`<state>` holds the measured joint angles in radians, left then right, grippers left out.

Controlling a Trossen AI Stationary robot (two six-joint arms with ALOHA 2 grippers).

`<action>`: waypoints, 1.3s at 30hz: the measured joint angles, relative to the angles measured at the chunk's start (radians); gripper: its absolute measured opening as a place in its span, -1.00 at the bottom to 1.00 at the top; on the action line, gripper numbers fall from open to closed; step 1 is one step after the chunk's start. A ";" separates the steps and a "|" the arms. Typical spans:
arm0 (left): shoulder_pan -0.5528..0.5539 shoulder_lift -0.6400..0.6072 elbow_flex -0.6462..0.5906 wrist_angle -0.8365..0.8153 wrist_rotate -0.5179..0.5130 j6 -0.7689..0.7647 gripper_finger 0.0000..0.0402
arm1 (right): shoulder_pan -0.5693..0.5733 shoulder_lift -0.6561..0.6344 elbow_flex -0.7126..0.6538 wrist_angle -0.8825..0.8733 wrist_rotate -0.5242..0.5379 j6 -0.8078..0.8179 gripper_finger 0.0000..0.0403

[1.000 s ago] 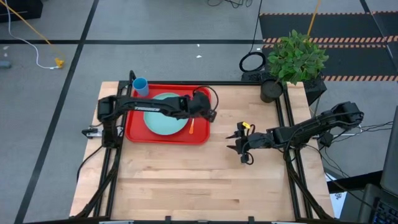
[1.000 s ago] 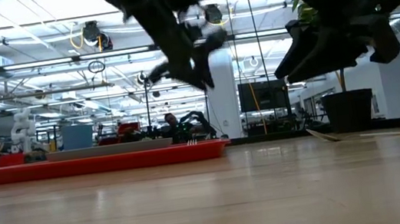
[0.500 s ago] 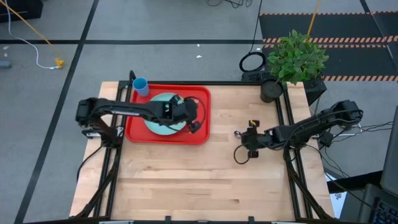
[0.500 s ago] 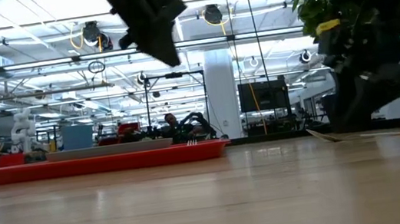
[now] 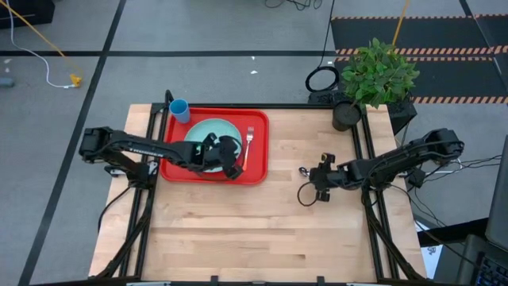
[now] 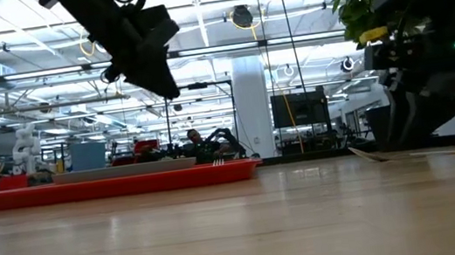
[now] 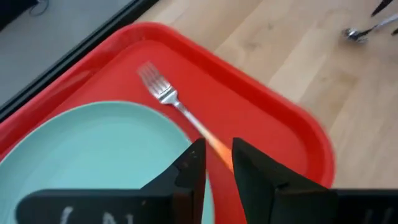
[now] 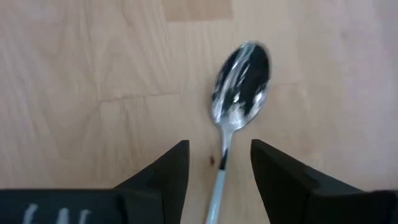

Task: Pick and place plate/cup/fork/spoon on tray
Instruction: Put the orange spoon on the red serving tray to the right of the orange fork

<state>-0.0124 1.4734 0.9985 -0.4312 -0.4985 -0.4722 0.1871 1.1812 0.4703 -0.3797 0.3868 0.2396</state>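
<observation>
Right gripper (image 8: 217, 165) straddles spoon (image 8: 241, 78); fork (image 5: 248, 143) on tray (image 5: 258, 173).

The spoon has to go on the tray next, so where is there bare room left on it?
The tray is crowded: the plate fills its middle, the cup its far left corner, the fork its right strip, with the left gripper above. Free: the narrow near strip, and the far right corner beyond the fork. The spoon lies below the right gripper.
</observation>
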 joint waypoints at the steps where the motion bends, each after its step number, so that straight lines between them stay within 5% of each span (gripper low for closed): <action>1: -0.003 0.001 0.002 0.007 0.000 0.001 -0.60 | -0.007 0.000 -0.007 0.010 -0.018 0.000 -0.20; 16: -0.030 0.002 0.000 0.039 0.003 0.024 -0.60 | -0.077 -0.001 -0.157 0.314 -0.139 0.136 -0.95; 23: -0.053 0.002 0.000 0.040 0.003 0.018 -0.60 | -0.077 0.003 -0.117 0.509 -0.095 0.214 -0.98; 33: -0.084 0.002 0.001 0.071 -0.001 -0.040 -0.60 | -0.054 0.024 0.006 0.728 0.150 0.253 -1.00; 39: -0.143 0.002 0.001 0.067 -0.064 0.021 -0.60 | -0.019 0.148 0.096 0.896 0.319 0.248 -1.00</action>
<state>-0.1552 1.4754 0.9993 -0.3643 -0.5621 -0.4515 0.1685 1.3289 0.5666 0.5163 0.7055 0.4880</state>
